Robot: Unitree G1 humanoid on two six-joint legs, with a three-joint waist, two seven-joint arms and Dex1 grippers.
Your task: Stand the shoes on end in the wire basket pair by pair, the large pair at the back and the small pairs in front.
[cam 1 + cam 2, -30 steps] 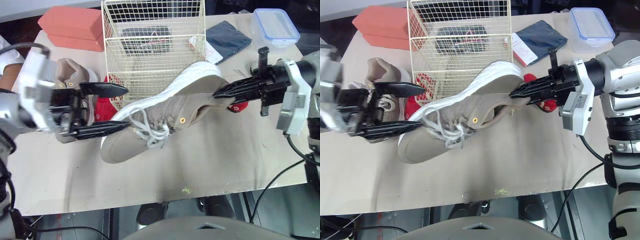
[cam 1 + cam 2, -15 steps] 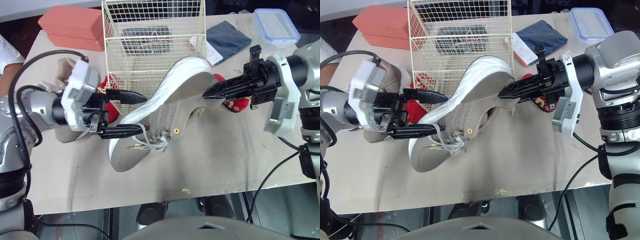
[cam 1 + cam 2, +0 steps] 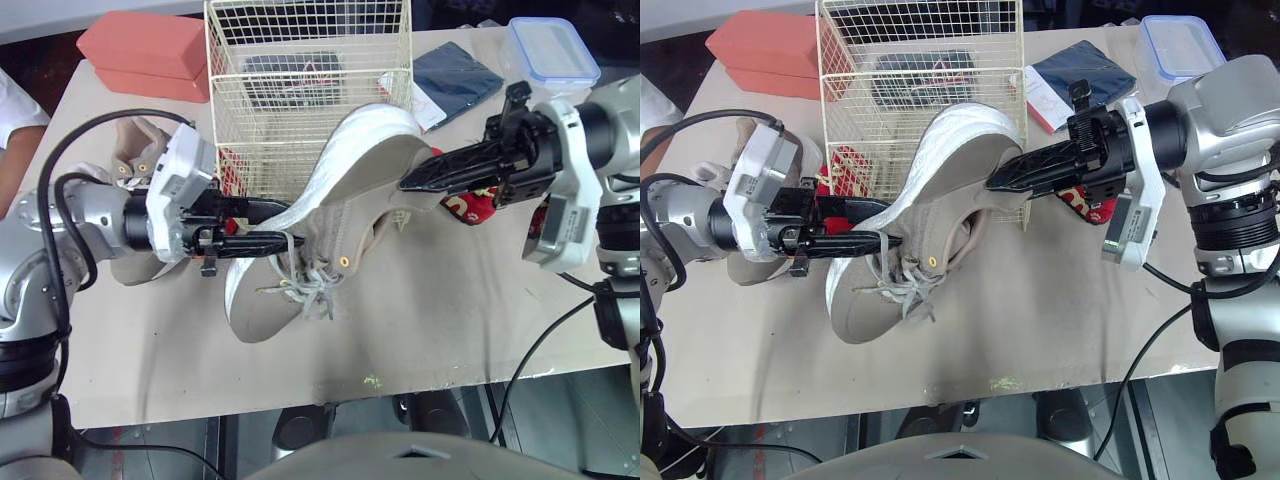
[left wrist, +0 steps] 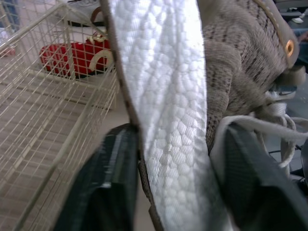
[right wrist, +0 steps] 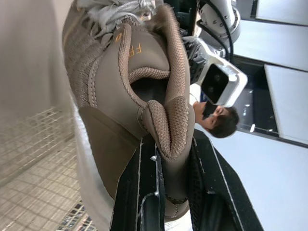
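Black fingers of the right pincer point(image 3: 408, 185) are clamped on the padded heel collar of the large shoe point(image 3: 330, 230), one finger outside on each side of the heel. The left pincer point(image 3: 285, 222) is closed to a narrow gap across the forefoot, one finger against the sole and one at the laces.

The large shoe is taupe knit fabric with a white textured sole, pale loose laces and small brass eyelets. It is held over the worktop point(image 3: 450, 320), directly in front of the wire basket point(image 3: 300, 110). It is rolled on its side, with the sole facing the basket.

Its long axis runs diagonally, heel high by the basket's front right corner and toe low toward the near left. Toe contact with the worktop cannot be determined.

A dark item point(image 3: 290, 75) shows through the mesh; inside or behind cannot be determined. A red shoe point(image 3: 228, 165) lies just beside the basket's front left corner.
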